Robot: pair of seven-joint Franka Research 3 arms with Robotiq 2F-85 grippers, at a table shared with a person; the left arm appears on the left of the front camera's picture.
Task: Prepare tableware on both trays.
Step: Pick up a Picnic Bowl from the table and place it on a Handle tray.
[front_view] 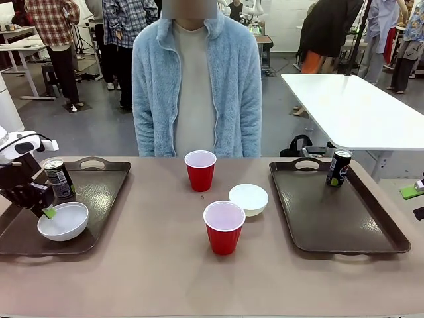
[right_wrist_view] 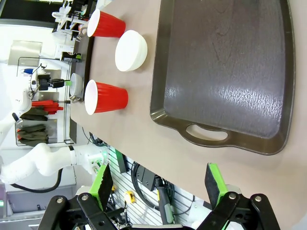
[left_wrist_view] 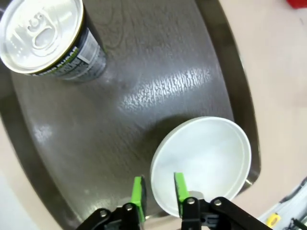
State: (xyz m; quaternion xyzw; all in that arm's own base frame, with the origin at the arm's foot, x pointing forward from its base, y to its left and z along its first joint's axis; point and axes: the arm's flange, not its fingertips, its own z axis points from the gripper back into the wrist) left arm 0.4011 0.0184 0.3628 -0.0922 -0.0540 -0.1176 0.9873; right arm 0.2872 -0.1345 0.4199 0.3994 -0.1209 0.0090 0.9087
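The near red cup [front_view: 224, 226] stands in the middle of the brown table [front_view: 146, 271]. It is smooth plastic, red outside and white inside. Just behind it, a bit to its right, a round white bowl [front_view: 248, 199] sits on the table. Behind the near cup, a bit to its left, stands the 2nd red cup [front_view: 200, 169]. Past that, a person in a fluffy blue jacket [front_view: 197, 86] stands at the far side.

Far left of the near cup lies the left tray [front_view: 99, 192]. It is dark brown, bumpy and shiny, with a raised rim. On it stand a slim dark can [front_view: 57, 177] with a silver top and another white bowl [front_view: 64, 221]. The left gripper [left_wrist_view: 159, 190] has its 2 green pads [left_wrist_view: 139, 191] close together, 1 on each side of this bowl's thin rim. They do not look pressed on it. The can stands just beside this gripper.

Far right of the near cup lies the right tray [front_view: 331, 212], with 1 dark can [front_view: 340, 167] at its far corner. The right gripper [right_wrist_view: 159, 184] is spread wide and holds nothing, out past a handle end of that tray.
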